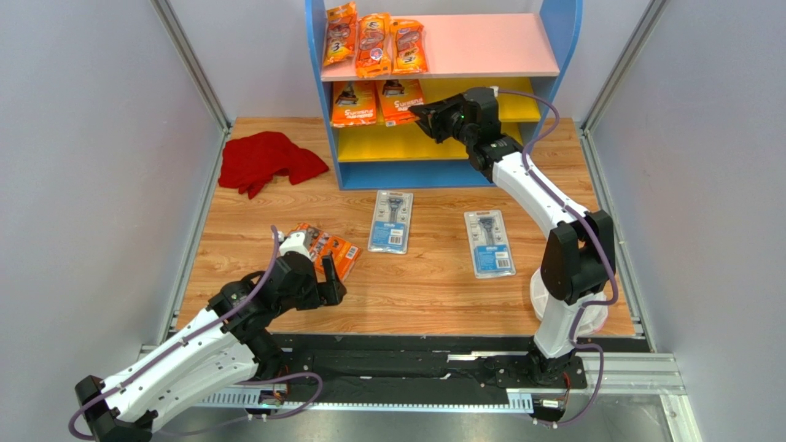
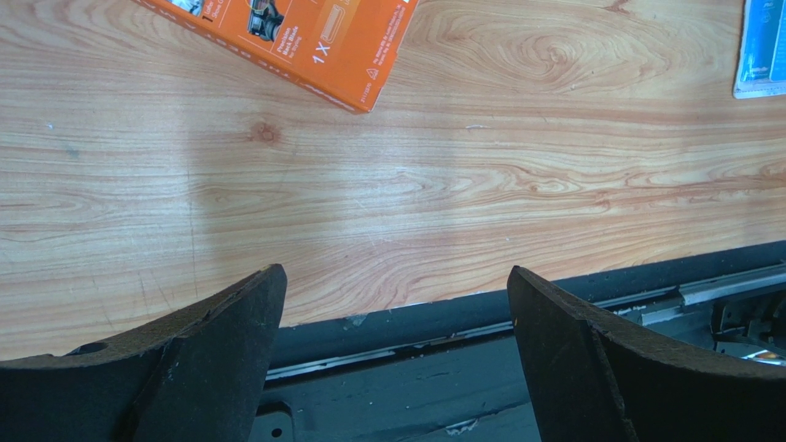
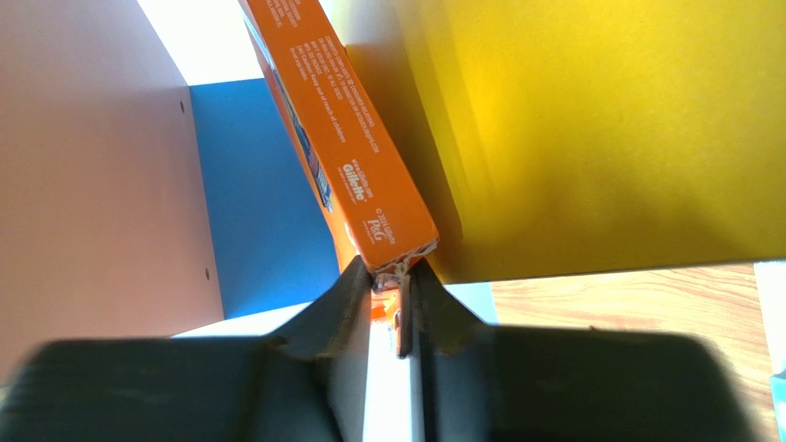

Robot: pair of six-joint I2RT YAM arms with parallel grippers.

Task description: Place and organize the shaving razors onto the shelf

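The shelf (image 1: 559, 37) holds three narrow orange razor bags (image 1: 374, 43) on its pink top and two orange razor boxes on the upper yellow board. My right gripper (image 1: 420, 112) reaches into that level and is shut on the end of the right orange box (image 1: 402, 99); in the right wrist view the gripper (image 3: 392, 276) pinches the box's end (image 3: 355, 157) beside the yellow board (image 3: 600, 129). My left gripper (image 1: 332, 290) is open and empty, low over the table's front edge (image 2: 395, 276). Another orange box (image 1: 325, 250) lies just beyond it (image 2: 304, 37).
Two grey-blue blister cards (image 1: 390, 222) (image 1: 488, 243) lie flat on the wooden table in front of the shelf; the corner of one shows in the left wrist view (image 2: 764, 51). A red cloth (image 1: 267, 161) lies at the back left. A black rail (image 2: 517, 359) runs below the table's front edge.
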